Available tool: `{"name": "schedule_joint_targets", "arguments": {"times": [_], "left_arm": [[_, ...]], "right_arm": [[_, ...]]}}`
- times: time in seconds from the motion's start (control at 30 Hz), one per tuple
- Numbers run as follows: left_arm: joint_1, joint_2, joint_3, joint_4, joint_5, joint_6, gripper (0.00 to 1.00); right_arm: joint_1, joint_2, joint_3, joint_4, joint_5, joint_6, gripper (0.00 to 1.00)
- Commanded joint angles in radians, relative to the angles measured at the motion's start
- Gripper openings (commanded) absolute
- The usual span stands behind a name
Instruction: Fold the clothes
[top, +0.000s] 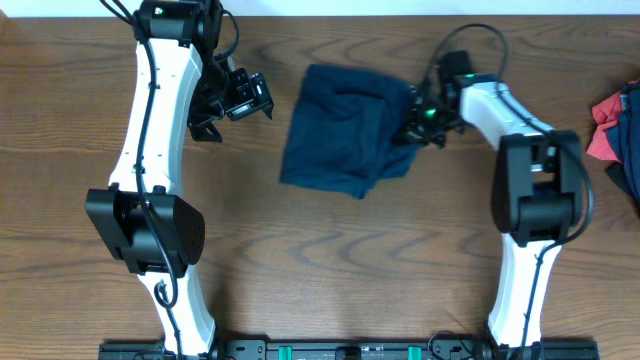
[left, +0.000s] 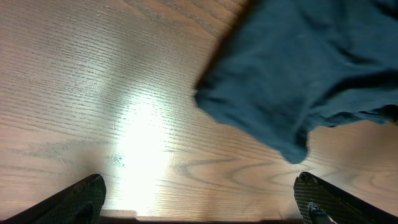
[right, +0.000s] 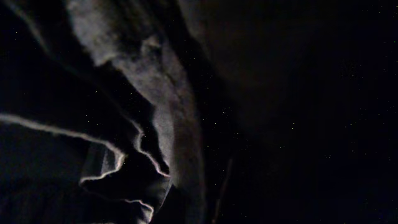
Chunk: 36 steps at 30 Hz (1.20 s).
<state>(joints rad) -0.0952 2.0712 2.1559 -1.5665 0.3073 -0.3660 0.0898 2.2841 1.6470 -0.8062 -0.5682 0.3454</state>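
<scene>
- Brown wood-grain worktop (top: 330, 250) is filling the overhead view, with both arms reaching in from the near edge.
- On the left, the left arm (top: 150, 120) is stretching towards the far edge, and its jaws are standing spread wide, empty, over bare wood.
- Those left jaws are sitting just beside the left edge of the clothes (top: 340, 130), apart from them, with a strip of wood showing between.
- At the centre, the clothes are lying on the worktop as a dark navy bundle, roughly folded, with a loose flap sticking out at the lower right corner.
- To the right, the right arm (top: 520, 130) is bending inward, and its jaws are sitting pressed together at the right edge of the clothes, where the fabric is bunching.
- I cannot tell whether cloth is being pinched between them.
- At the far right edge, a heap of red and dark cloth (top: 620, 130) is lying well apart from the bundle.
- From the left wrist, the two dark fingertips (left: 78, 198) are showing in the bottom corners, far apart, with a lit patch of wood between them; the clothes (left: 311, 68) are filling the upper right, clear of both tips, which the overhead only hints at.
- From the right wrist, dim folds and pale hems of the clothes (right: 155, 112) are crowding the lens; no fingers are showing there, so only the overhead is placing those jaws.
</scene>
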Motion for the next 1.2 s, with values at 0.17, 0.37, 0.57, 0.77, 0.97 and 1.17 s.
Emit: {"name": "schedule_joint_targets", "arguments": {"times": [0.17, 0.37, 0.57, 0.77, 0.97, 1.17], "left_arm": [[0.0, -0.001, 0.014, -0.002, -0.006, 0.01, 0.98], [-0.002, 0.0, 0.012, 0.003, -0.006, 0.01, 0.98], [-0.002, 0.001, 0.008, 0.019, -0.005, 0.009, 0.98], [-0.002, 0.001, 0.008, 0.025, -0.006, 0.01, 0.98], [-0.002, 0.001, 0.008, 0.025, -0.006, 0.01, 0.98], [-0.002, 0.001, 0.008, 0.026, -0.006, 0.01, 0.98]], "right_arm": [[-0.061, 0.016, -0.011, -0.034, 0.118, -0.102, 0.25], [-0.059, 0.016, -0.011, -0.022, 0.112, -0.106, 0.53], [-0.059, 0.016, -0.011, -0.021, 0.114, -0.108, 0.99], [-0.057, 0.016, -0.011, -0.018, 0.089, -0.115, 0.99], [-0.058, 0.016, -0.011, -0.039, 0.096, -0.115, 0.99], [-0.079, 0.014, -0.011, -0.13, 0.184, -0.138, 0.99]]}}
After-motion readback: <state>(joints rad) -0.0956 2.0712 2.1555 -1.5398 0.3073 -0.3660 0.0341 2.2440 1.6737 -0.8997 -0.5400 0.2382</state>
